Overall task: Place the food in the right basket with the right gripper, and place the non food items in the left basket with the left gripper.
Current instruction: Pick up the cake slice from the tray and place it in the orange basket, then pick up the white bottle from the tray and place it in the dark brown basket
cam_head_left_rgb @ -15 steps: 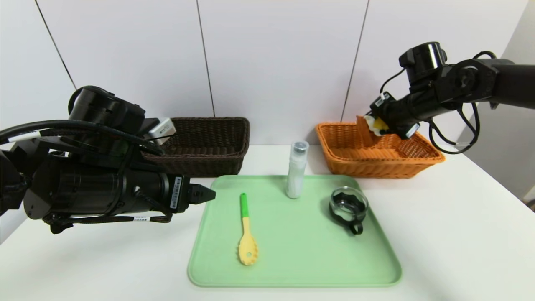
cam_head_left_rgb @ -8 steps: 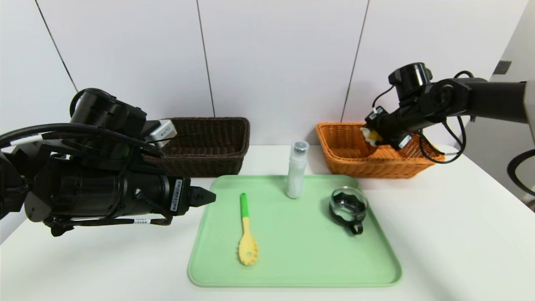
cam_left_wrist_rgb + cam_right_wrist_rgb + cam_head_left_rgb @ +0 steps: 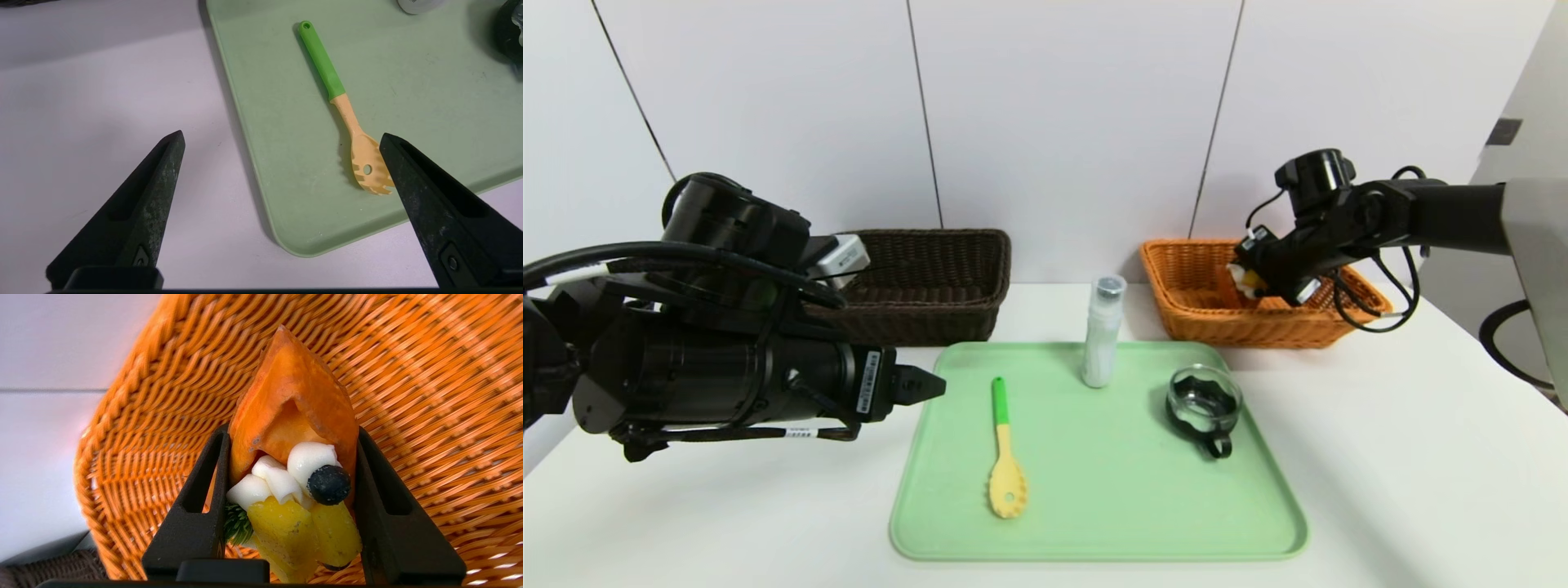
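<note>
Head view: right gripper (image 3: pixel 1248 278) low inside bright orange-tan woven wicker basket (image 3: pixel 1339 325), clamping small toy cake wedge with white cream and yellow fruit (image 3: pixel 1243 276). On pale green tray (image 3: pixel 1094 523): slim white bottle with clear cap (image 3: pixel 1103 331), yellow slotted spoon with green handle (image 3: pixel 1005 447), clear glass cup in black holder (image 3: pixel 1203 404). Dark brown wicker basket (image 3: pixel 923 282) behind.

Left wrist view: left gripper (image 3: pixel 282 139) spread wide, empty, near tray's corner.

Right wrist view: fingers (image 3: pixel 204 498) pinching wedge's sides above weave. Best lowered close to the floor, then released gently to avoid tumbling.
</note>
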Available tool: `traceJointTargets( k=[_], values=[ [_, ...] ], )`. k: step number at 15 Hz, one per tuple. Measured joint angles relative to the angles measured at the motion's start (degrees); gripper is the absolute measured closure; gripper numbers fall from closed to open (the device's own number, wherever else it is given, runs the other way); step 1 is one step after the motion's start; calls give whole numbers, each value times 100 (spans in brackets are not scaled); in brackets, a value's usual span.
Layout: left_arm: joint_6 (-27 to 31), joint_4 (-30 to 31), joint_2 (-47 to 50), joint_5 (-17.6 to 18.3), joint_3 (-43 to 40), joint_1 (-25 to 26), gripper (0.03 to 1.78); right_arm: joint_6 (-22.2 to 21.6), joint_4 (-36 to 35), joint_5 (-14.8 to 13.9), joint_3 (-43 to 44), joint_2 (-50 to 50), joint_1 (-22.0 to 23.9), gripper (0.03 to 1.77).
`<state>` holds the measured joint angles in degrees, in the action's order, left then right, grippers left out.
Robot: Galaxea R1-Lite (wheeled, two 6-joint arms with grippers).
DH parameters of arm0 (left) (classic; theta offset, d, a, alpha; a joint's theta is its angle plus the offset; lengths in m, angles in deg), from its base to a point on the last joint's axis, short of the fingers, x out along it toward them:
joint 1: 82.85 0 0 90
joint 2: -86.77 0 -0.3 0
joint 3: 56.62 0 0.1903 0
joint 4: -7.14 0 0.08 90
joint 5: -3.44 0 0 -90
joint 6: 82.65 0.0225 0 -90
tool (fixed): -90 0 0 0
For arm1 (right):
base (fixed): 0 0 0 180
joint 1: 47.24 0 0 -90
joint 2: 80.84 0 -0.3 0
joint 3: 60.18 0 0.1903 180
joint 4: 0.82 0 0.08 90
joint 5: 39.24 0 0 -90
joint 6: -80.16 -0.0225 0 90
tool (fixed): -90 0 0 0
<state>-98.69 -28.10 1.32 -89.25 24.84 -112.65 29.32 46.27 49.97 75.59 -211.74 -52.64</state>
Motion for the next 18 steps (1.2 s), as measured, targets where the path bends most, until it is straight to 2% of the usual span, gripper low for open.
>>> traceJointTargets(
  k=[5, 7, 10, 12, 15, 18],
  values=[
    [-5, 6, -74, -28, 27, 0, 12, 20, -7, -9, 0, -52, 6, 56],
    [-5, 17, -118, -171, 28, 0, 12, 50, 6, -24, 0, -44, 6, 44],
    [-27, 168, -149, -323, 37, 0, 12, 165, 23, -204, 0, -22, -33, 34],
    [-38, 499, -160, -358, 16, 9, 12, 212, 44, -215, -15, 94, -52, 28],
    [-13, 540, -166, -413, 44, 17, 12, 276, 28, -212, -37, 507, -138, 22],
    [-22, 551, -204, -416, 90, 2, 12, 462, 22, -207, -48, 1103, -440, 18]
  ],
)
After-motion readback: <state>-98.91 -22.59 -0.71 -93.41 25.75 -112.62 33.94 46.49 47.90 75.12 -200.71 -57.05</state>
